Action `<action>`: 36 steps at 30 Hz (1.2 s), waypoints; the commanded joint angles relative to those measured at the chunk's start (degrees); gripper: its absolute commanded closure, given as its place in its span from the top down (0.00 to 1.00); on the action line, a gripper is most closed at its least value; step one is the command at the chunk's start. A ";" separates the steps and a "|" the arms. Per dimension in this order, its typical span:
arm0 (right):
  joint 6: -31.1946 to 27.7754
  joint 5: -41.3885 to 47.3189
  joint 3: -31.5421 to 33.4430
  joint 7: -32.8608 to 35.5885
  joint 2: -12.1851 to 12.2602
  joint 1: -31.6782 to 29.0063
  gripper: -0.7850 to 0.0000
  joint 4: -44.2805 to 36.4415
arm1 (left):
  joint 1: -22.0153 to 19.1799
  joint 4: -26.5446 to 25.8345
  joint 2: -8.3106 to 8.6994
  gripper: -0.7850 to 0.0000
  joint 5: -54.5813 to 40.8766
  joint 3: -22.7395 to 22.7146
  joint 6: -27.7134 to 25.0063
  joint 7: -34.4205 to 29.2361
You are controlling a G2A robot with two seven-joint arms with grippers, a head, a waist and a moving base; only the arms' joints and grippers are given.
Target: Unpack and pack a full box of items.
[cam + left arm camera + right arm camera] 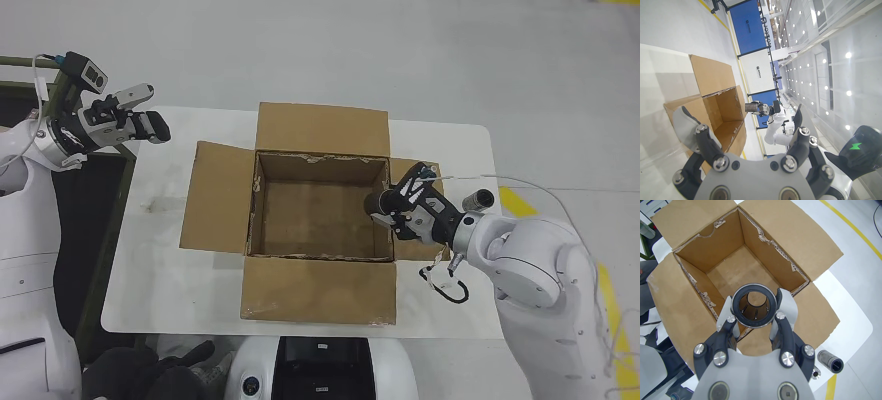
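Your right pincer [754, 300] gripped the steel bearing [735, 307] above the right wall of the box [762, 260]; best was lowering it near the floor before letting go. At far left, your left pincer [740, 113] gaped empty.

The top view looks straight down on the table [150, 270], with the open cardboard box [310, 215] at centre. The left wrist camera sits well off the box's 10 o'clock corner, facing roughly level toward 3 o'clock. The right wrist camera hangs close over the 3 o'clock rim, looking steeply down inside. All three share the box; the left wrist view also catches the right gripper [755, 108] and its linear bearing [750, 107].
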 commanded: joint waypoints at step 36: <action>-3.48 7.41 32.78 -7.47 4.76 -23.60 0.00 1.66 | 0.00 0.00 0.00 1.00 0.00 0.00 0.00 0.00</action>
